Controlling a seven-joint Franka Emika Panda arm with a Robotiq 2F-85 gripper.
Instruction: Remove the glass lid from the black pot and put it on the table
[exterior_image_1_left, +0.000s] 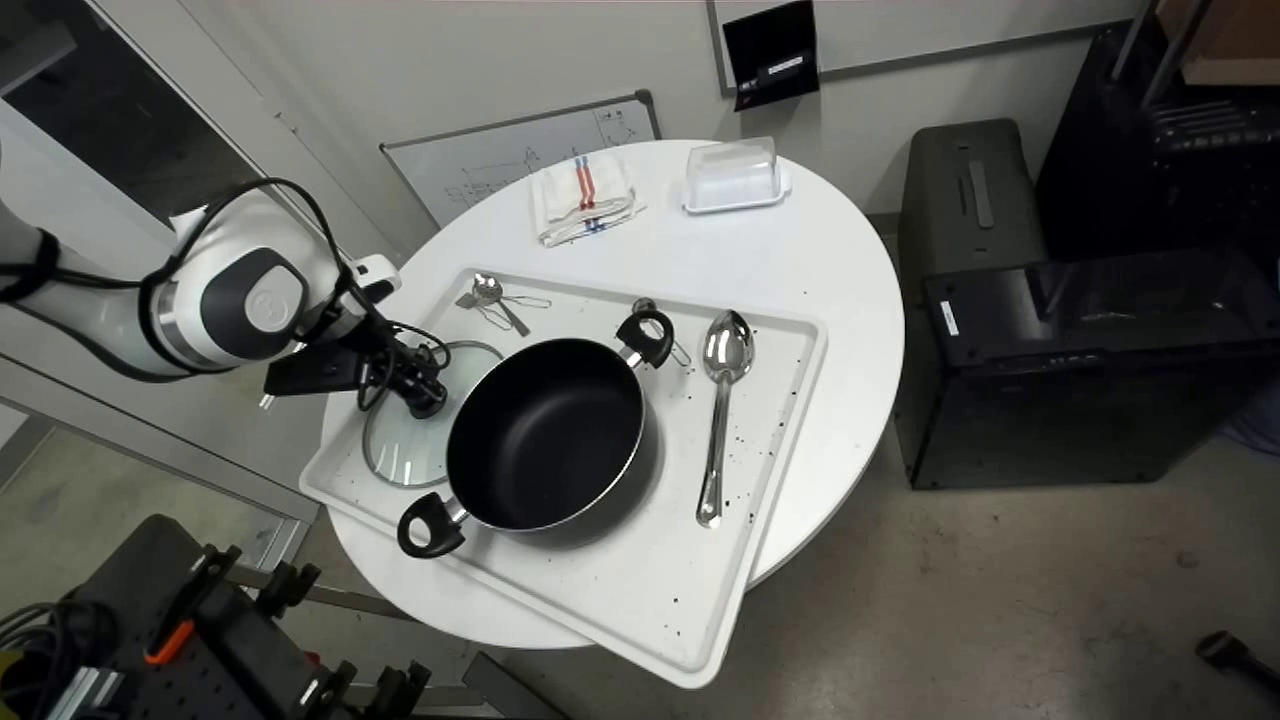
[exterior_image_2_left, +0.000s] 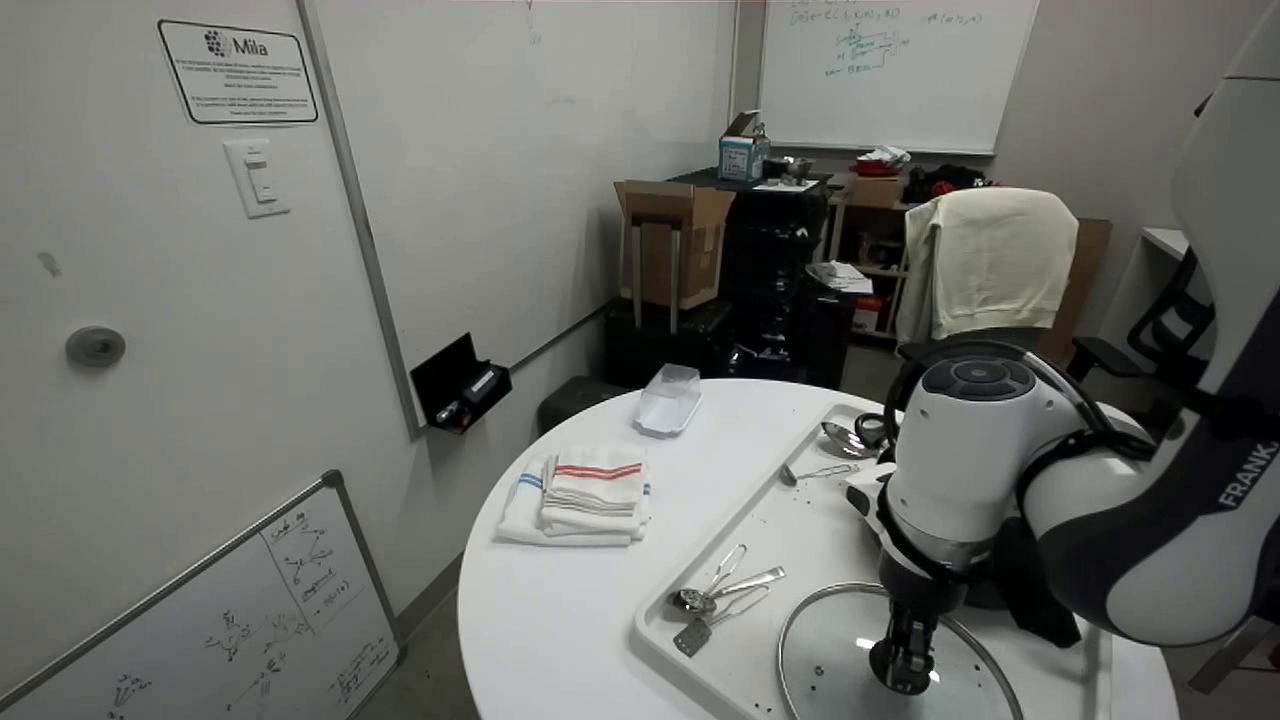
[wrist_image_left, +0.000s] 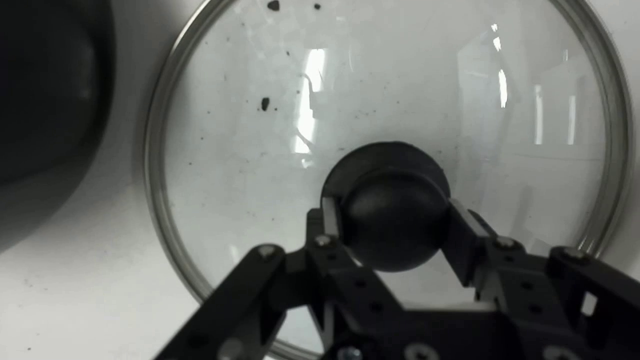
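Note:
The glass lid (exterior_image_1_left: 408, 455) is off the black pot (exterior_image_1_left: 545, 440) and beside it, level, at the tray's edge; it also shows in the other views (exterior_image_2_left: 840, 650) (wrist_image_left: 240, 140). Whether it rests fully on the tray I cannot tell. My gripper (wrist_image_left: 395, 217) has its fingers on both sides of the dark knob (wrist_image_left: 397, 235) and appears shut on it; the gripper also shows in both exterior views (exterior_image_1_left: 428, 402) (exterior_image_2_left: 903, 680). The pot stands uncovered on the tray; its dark side shows in the wrist view (wrist_image_left: 50, 90). The table (exterior_image_1_left: 840, 260) is white and round.
A white tray (exterior_image_1_left: 640, 620) lies on the table under the pot and lid. A large spoon (exterior_image_1_left: 718, 430) and small utensils (exterior_image_1_left: 490, 295) lie on it. Folded towels (exterior_image_1_left: 585, 195) and a butter dish (exterior_image_1_left: 735, 180) stand on the table beyond the tray.

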